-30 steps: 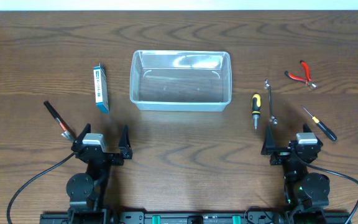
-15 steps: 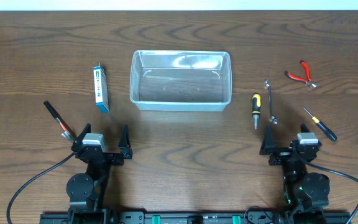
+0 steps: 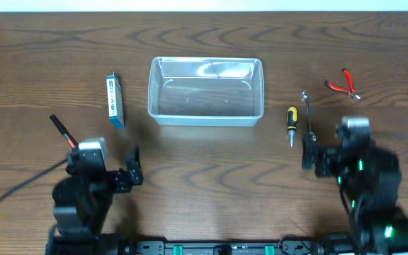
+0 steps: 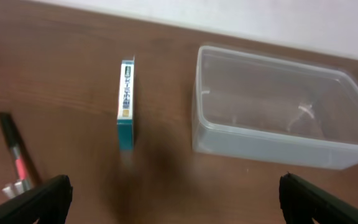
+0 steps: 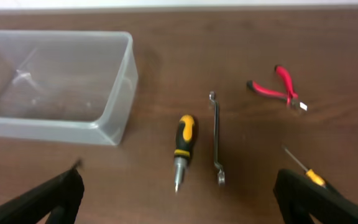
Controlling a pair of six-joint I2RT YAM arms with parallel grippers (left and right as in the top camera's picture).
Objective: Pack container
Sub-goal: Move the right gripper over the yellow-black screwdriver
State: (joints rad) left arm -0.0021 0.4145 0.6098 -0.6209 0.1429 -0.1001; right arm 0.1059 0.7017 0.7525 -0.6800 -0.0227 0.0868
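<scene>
The left gripper is spread wide, its two dark fingertips sitting at the bottom corners of the wrist view, and it neither holds nor touches anything. The right gripper is just as wide, with bare table between its tips. Both arms show blurred from above, at the near edge of the table. The container sits toward the far middle, between the two arms' sides and well apart from both grippers. It is a shallow clear plastic bin with rounded corners and a rimmed edge, and the wood shows through its walls. A small teal and white box stands on its narrow side to the left of it, near but not touching. A black-handled hammer with a red band lies nearer and further left, close by the left arm. To the right of the container a stubby screwdriver with a yellow and black handle lies tip toward the near side. A slim metal wrench lies just beside it, roughly parallel. Red-handled pliers rest further right and farther back. A thin driver shows partly behind the right fingertip. The table is dark brown with strong wavy grain, and a broad open strip runs between the container and the grippers.
</scene>
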